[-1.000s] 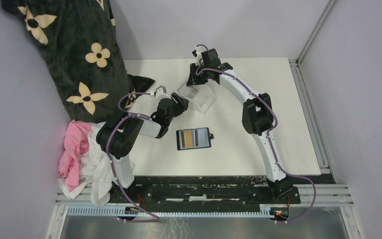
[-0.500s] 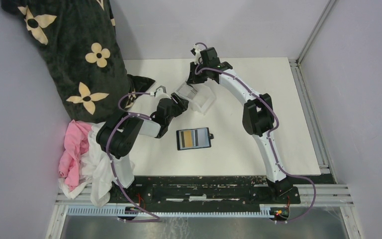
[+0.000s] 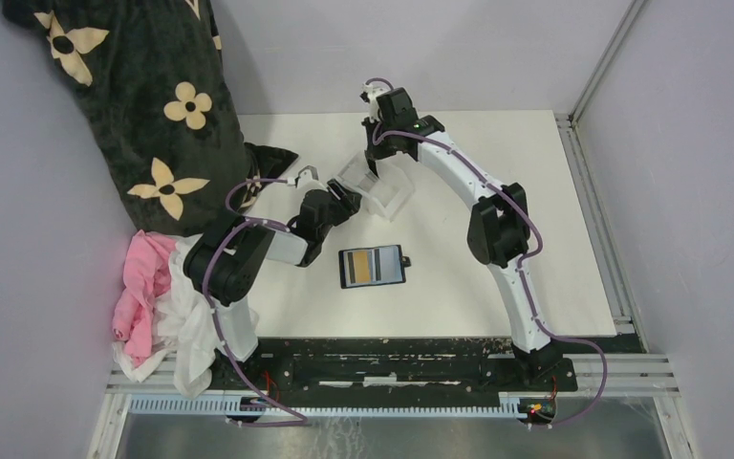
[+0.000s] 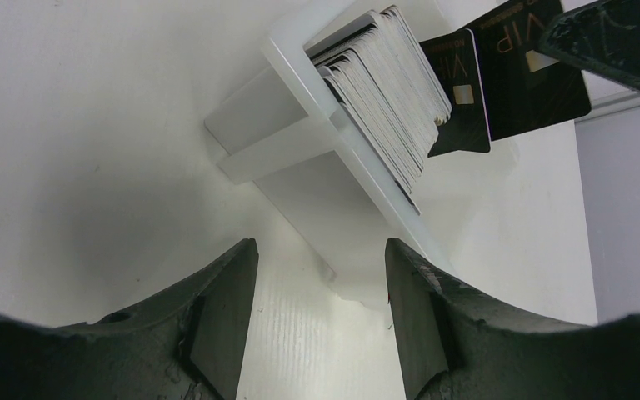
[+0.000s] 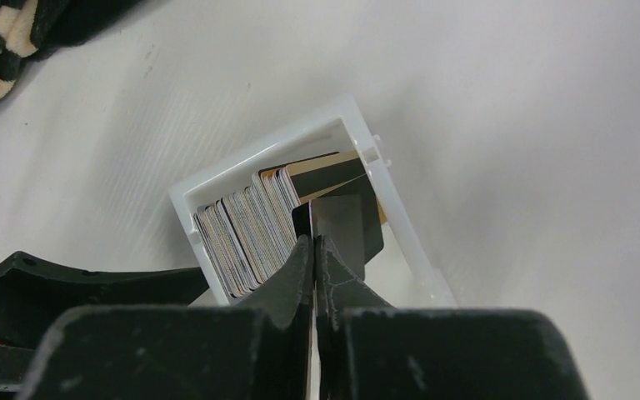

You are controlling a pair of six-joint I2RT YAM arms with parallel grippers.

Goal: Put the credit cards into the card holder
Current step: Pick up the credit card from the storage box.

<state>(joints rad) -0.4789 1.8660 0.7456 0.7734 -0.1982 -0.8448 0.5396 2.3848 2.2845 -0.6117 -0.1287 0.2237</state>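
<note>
The credit cards (image 5: 246, 233) stand on edge as a stack in a clear plastic tray (image 5: 258, 160) at the table's back middle. My right gripper (image 5: 312, 242) is shut on one black card (image 4: 525, 75) marked VIP, which rises above the stack (image 4: 383, 83); a second dark card (image 4: 458, 92) leans beside it. In the top view the right gripper (image 3: 375, 158) hangs over the tray (image 3: 382, 196). My left gripper (image 4: 321, 250) is open and low on the table at the tray's near-left side, holding nothing. The black card holder (image 3: 373, 267) lies open in front of the tray, with cards showing in its slots.
A black fabric with cream flowers (image 3: 153, 96) covers the back left corner and reaches the table edge. Pink and white cloth (image 3: 148, 296) is heaped by the left arm's base. A metal frame rail (image 3: 593, 191) runs along the table's right side.
My right gripper has closed on the black card and drawn up slightly, still over the tray. The left arm and the card holder have not moved.
</note>
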